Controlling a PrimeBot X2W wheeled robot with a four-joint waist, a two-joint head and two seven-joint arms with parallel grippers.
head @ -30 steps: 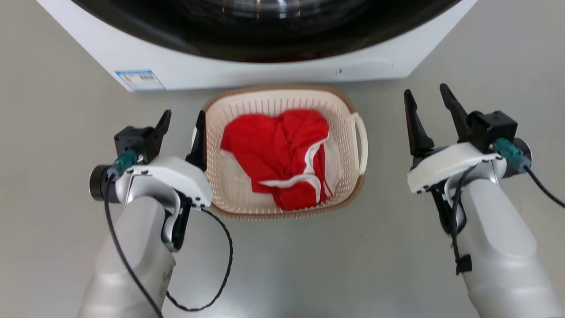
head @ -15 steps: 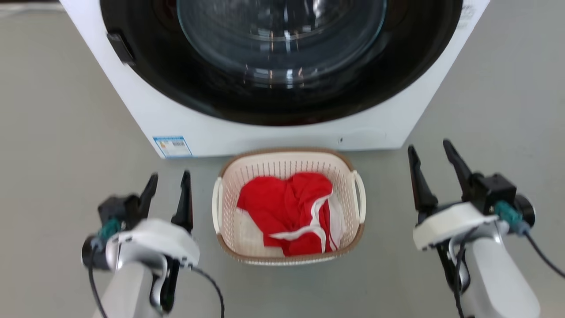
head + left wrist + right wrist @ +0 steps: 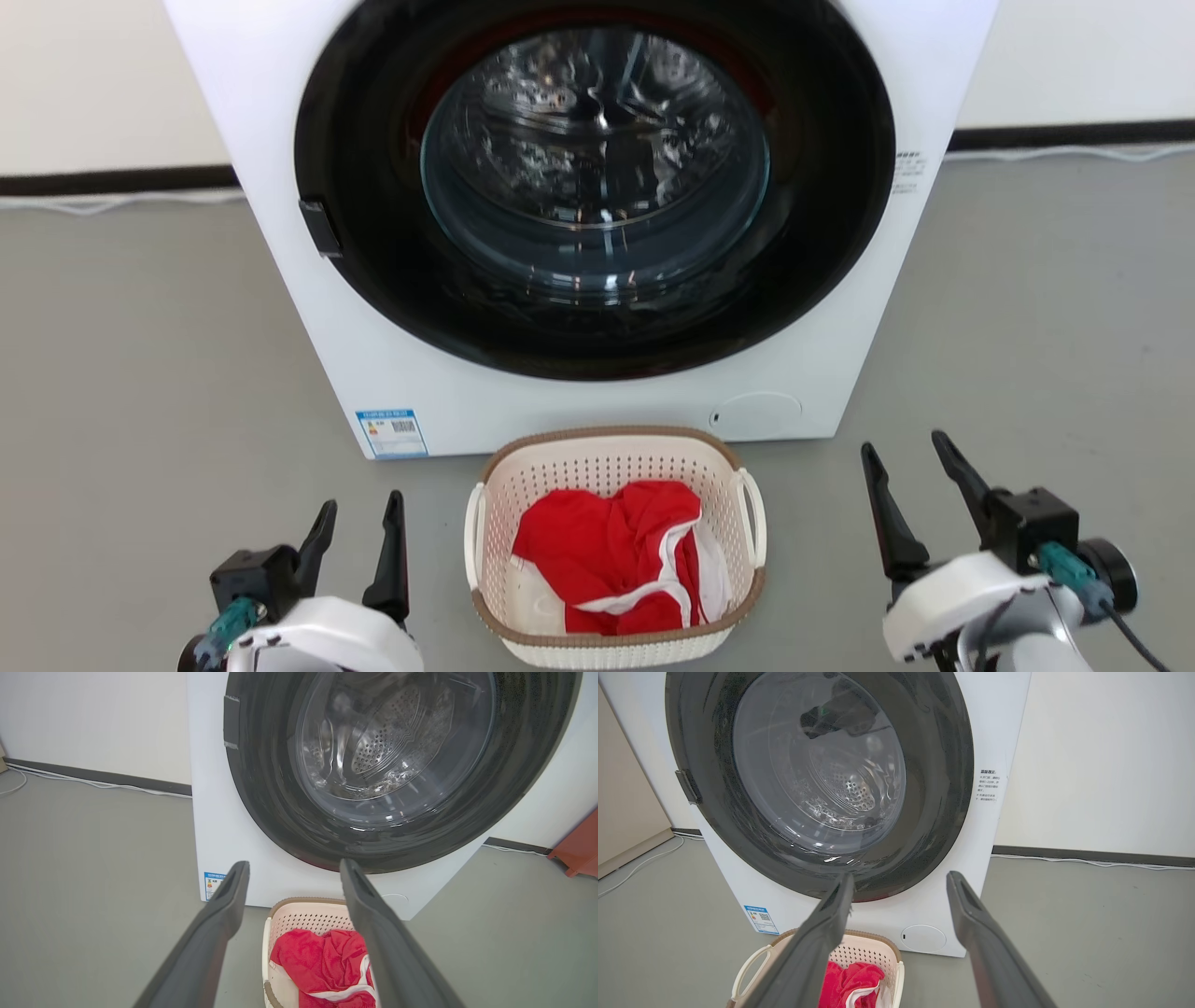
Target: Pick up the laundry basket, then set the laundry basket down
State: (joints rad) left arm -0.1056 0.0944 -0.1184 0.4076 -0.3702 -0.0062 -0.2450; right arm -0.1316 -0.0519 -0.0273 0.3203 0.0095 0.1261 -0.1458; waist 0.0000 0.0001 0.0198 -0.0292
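Note:
The laundry basket (image 3: 611, 467), cream-white and perforated with a brown rim, stands on the grey floor right before the washer, with red and white cloth (image 3: 607, 551) inside. It also appears low in the left wrist view (image 3: 303, 914) and the right wrist view (image 3: 873, 952). My left gripper (image 3: 359, 518) is open, a short way left of the basket and apart from its left handle (image 3: 473, 537). Well to the right of the right handle (image 3: 754, 518), my right gripper (image 3: 907, 459) is open too. Neither holds anything.
A white front-loading washer (image 3: 411, 373) with a shut round dark glass door (image 3: 597, 168) stands just behind the basket. Grey floor spreads on both sides. A wall with a dark skirting and a white cable (image 3: 112, 196) runs behind. A reddish object (image 3: 581, 849) sits at the far right.
The head camera has tilted up, so basket and grippers now sit lower in view and the washer door shows whole. The left gripper, earlier against the basket's left side, now stands apart from it.

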